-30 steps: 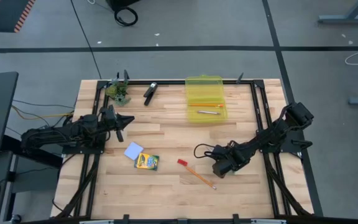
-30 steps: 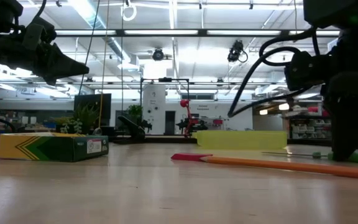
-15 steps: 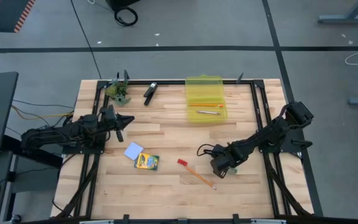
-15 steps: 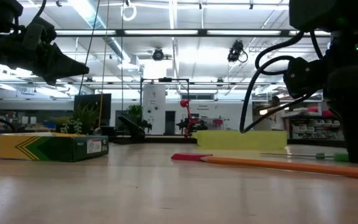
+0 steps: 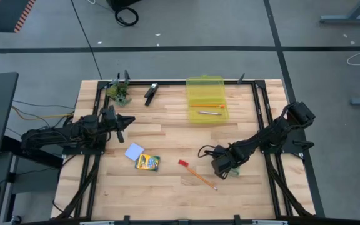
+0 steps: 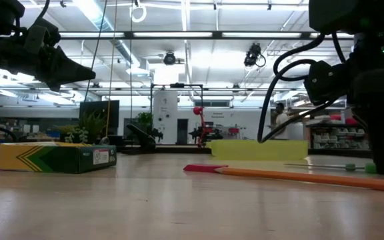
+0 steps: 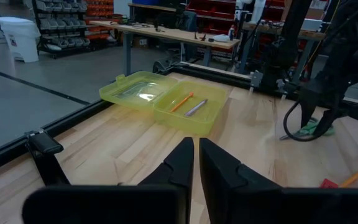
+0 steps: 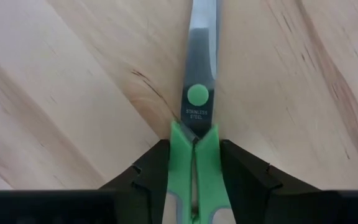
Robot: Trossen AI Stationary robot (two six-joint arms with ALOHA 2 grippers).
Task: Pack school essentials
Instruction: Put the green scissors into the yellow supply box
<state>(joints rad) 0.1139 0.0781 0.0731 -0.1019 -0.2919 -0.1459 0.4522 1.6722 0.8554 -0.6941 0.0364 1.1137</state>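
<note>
Only the right wrist view shows the scissors (image 8: 196, 124) clearly: they lie flat on the wooden table (image 5: 167, 194), the steel blades together and pointing straight away from the camera, the green handles toward it. The right gripper (image 8: 194, 171) has one dark finger (image 8: 148, 174) on each side of the green handle necks, close against them, but whether they already press on them I cannot tell. In the high view the scissors are partly hidden under this gripper (image 5: 220, 170), which is low over the right part of the table, its arm stretched in from the right edge. The same view shows the pencil (image 5: 202, 176) lying diagonally just beside the gripper, with a small red piece (image 5: 183, 163) at its upper end, then the crayon box (image 5: 147, 162) and the light-blue pad (image 5: 134, 150) touching it, more to the left. The yellow case (image 5: 206, 106) lies open at the far side with a pencil and a pen inside; the left wrist view shows these two objects (image 7: 188, 104) lying side by side in the near half. The left gripper (image 5: 120, 122) waits above the left side of the table, fingers (image 7: 182, 163) together, pointing toward the case.
</note>
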